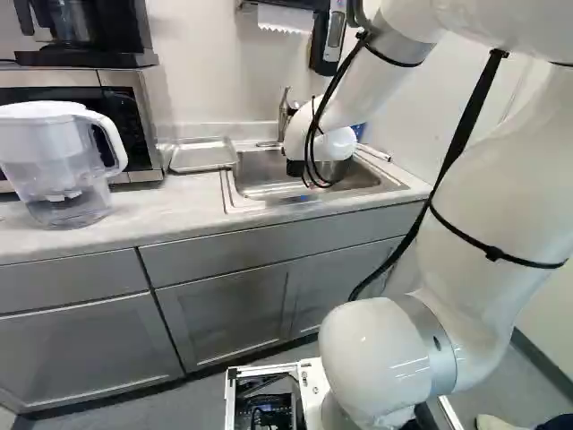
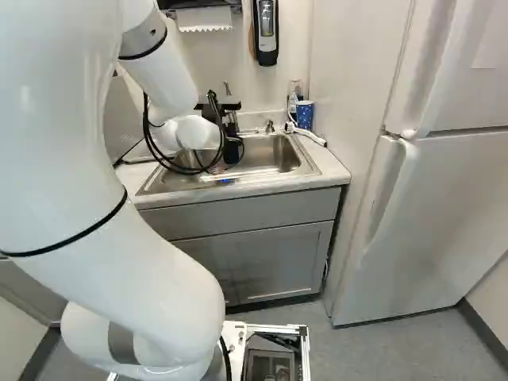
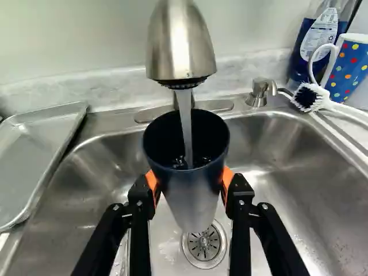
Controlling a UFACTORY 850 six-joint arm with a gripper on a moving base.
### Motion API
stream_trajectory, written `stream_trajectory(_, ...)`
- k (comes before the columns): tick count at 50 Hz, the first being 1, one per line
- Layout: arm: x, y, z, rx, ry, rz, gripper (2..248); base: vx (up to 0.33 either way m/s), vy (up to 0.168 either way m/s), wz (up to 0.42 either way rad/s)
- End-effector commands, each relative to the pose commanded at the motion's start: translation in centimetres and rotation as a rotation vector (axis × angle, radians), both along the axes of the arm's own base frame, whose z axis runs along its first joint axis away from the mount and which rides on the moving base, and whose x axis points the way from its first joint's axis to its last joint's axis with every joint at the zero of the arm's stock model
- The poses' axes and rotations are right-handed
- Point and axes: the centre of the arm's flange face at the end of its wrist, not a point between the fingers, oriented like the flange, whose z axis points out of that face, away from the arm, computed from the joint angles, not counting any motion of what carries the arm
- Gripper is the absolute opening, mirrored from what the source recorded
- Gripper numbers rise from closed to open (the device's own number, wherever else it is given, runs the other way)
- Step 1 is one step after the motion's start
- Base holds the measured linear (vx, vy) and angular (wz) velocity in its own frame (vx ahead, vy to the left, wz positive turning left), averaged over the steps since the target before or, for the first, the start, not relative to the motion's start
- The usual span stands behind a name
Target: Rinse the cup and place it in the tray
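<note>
Dark cup [image 3: 192,192], seemingly well inside sink edges [image 3: 339,141]

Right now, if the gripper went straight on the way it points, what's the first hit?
The gripper, shut on the cup, would likely bring it against the sink's back wall first, below the faucet base; depth there is unclear.

Water pitcher [image 1: 40,148] sits at left of left base view, microwave [image 1: 134,125] behind it, coffee maker [image 1: 85,27] upper left. Fridge [image 2: 452,198] is at right of right base view; dotted mug [image 2: 305,115] is upper right of center.
</note>
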Motion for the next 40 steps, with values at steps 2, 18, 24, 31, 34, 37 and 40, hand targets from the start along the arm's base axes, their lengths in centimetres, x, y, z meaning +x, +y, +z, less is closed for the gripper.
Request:
stream_trajectory(2,0.00,0.00,0.00,0.000,0.000,0.000,124,0.000,0.000,0.000)
stream_trajectory(18,0.00,0.00,0.00,0.000,0.000,0.000,124,0.000,0.000,0.000)
stream_trajectory(24,0.00,0.00,0.00,0.000,0.000,0.000,124,0.000,0.000,0.000)
stream_trajectory(31,0.00,0.00,0.00,0.000,0.000,0.000,124,0.000,0.000,0.000)
stream_trajectory(34,0.00,0.00,0.00,0.000,0.000,0.000,124,0.000,0.000,0.000)
stream_trajectory(37,0.00,0.00,0.00,0.000,0.000,0.000,124,0.000,0.000,0.000)
stream_trajectory(40,0.00,0.00,0.00,0.000,0.000,0.000,124,0.000,0.000,0.000)
